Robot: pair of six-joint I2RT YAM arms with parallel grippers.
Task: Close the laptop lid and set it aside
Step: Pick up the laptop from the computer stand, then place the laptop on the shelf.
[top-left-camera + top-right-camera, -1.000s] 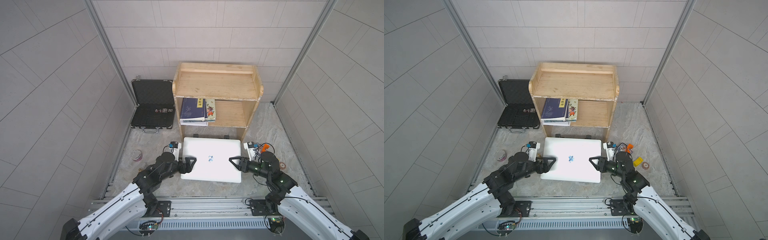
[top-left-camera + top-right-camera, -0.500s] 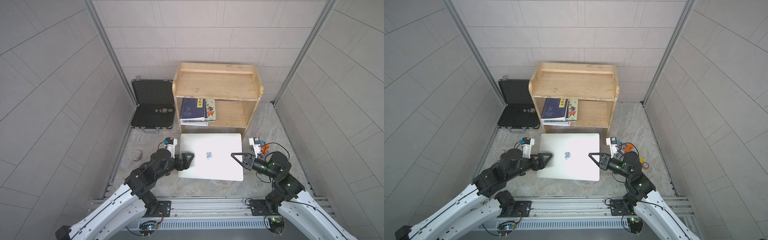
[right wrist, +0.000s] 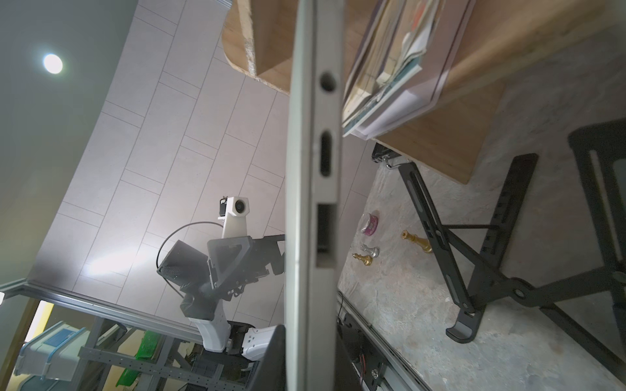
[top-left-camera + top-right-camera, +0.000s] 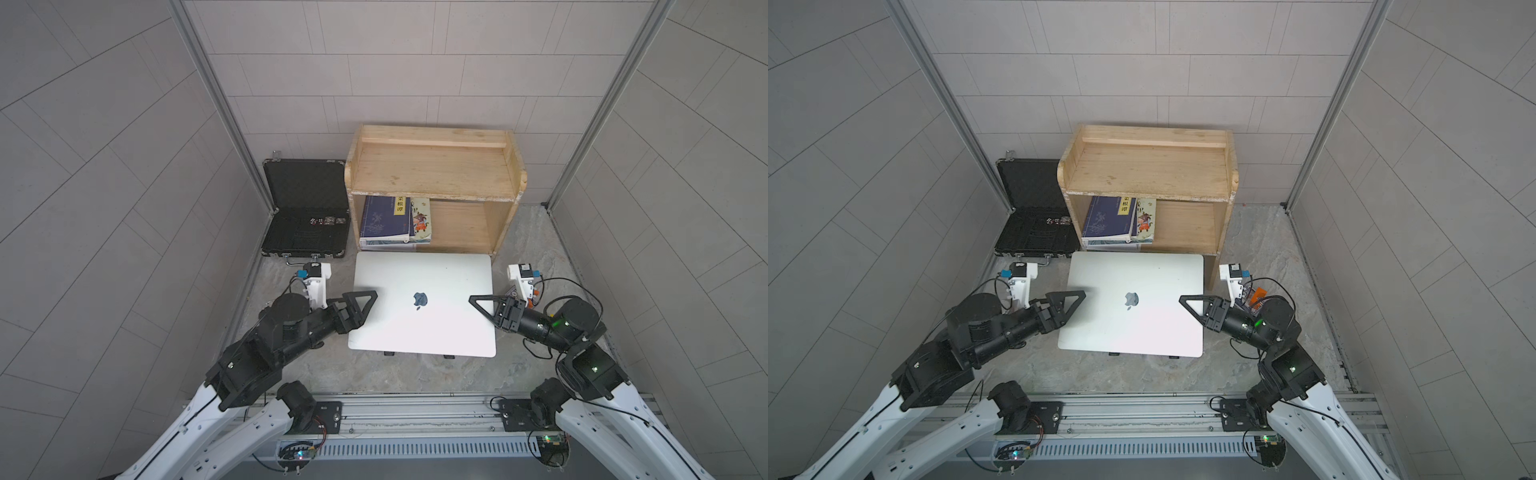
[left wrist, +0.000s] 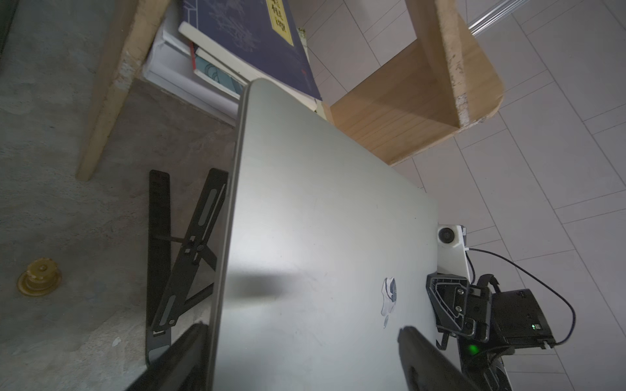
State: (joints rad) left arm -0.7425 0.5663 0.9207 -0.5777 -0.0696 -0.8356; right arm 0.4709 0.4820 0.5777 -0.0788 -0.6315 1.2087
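In both top views the laptop point(image 4: 422, 307) sits mid-frame, closed, logo up. Its long axis runs left to right, just below the wooden shelf point(image 4: 434, 187). My left gripper point(image 4: 368, 297) meets its left short edge and my right gripper point(image 4: 478, 301) its right short edge. Both forearms reach in low from the lower corners, and neither is nearer.

In the left wrist view my fingers point(image 5: 423, 355) are spread wide. One is over the laptop lid point(image 5: 321, 220), the other beneath its edge at lower left. The black stand point(image 5: 183, 257) rests on the table point(image 5: 67, 203) below.

In the right wrist view the laptop's port edge point(image 3: 313, 203) runs top to bottom through mid-frame, with my right jaws pinched onto it at the bottom. I judge that carrying it aside needs both ends kept level.
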